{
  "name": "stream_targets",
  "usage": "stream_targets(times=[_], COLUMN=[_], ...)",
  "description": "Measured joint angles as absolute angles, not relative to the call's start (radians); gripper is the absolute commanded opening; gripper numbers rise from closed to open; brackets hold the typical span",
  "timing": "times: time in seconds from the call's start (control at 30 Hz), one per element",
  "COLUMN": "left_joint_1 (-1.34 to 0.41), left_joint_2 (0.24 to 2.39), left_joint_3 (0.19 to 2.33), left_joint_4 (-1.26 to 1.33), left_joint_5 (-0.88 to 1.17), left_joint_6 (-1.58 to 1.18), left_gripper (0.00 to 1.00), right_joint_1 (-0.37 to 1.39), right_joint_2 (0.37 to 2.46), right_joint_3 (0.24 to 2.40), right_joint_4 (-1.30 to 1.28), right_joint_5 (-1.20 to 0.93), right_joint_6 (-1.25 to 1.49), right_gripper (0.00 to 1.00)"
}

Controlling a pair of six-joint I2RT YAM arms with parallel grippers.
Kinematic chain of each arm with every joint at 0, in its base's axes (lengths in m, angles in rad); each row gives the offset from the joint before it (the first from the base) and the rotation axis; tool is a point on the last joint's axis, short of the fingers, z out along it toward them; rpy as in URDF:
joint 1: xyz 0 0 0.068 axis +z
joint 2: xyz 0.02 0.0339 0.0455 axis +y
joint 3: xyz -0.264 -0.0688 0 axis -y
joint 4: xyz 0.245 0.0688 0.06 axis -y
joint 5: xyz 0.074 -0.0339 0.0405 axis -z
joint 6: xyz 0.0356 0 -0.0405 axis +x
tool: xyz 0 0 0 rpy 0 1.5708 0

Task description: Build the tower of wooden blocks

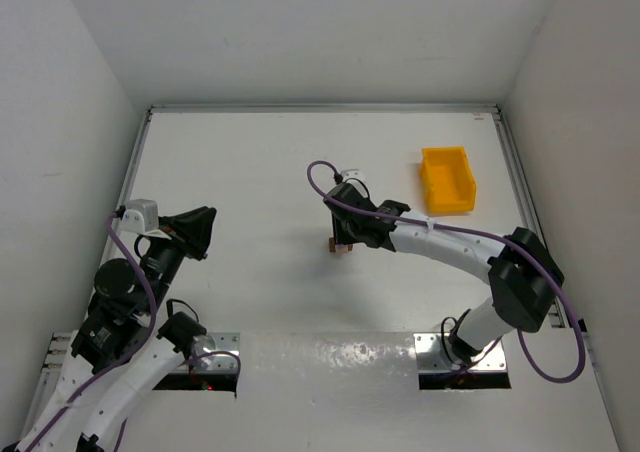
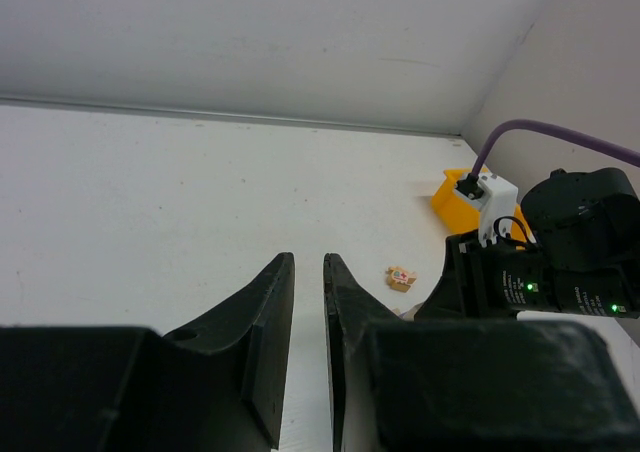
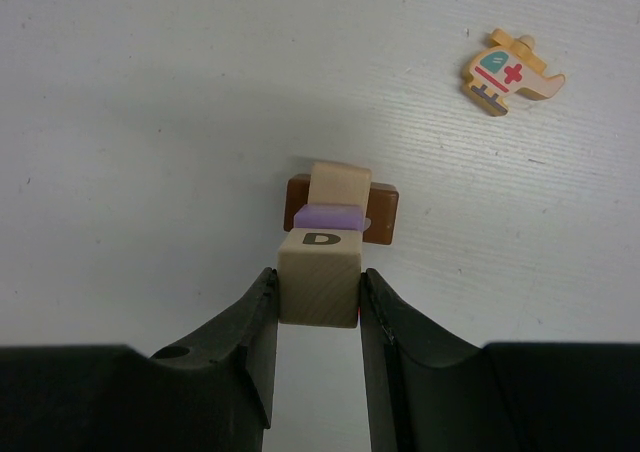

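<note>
Top external view, big stuff first: white table (image 1: 250,172), and a yellow bin (image 1: 447,180) at the far right with its open top up and just its own yellow floor showing inside. Mid-table the right gripper (image 3: 318,292) is clamped on a tan D cube (image 3: 318,277), the top of the wood block tower (image 1: 341,246). Under it are a purple piece (image 3: 328,215), a tan block (image 3: 340,182) and a dark brown block (image 3: 380,212). Way off left, the left gripper (image 2: 308,272) has its fingers a crack apart, gripping nothing. A tiny helicopter cutout (image 3: 510,72) lies flat near the tower.
</note>
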State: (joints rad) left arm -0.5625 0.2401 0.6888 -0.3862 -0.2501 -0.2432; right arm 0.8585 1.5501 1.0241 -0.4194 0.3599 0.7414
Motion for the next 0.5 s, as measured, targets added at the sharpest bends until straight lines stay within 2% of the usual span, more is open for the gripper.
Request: stream_targets(times=[0.5], left_joint_1=[-0.562], left_joint_2=[0.24], left_joint_3=[0.689], left_joint_4=[-0.386], left_joint_5=[-0.25], left_joint_6=[-0.243], left_gripper=[0.17], right_joint_1=[0.859], right_joint_2=[1.552], right_joint_3=[1.025], right_joint_4=[-0.419], right_joint_5=[0.358], right_joint_6=[0.733], right_gripper=[0.36])
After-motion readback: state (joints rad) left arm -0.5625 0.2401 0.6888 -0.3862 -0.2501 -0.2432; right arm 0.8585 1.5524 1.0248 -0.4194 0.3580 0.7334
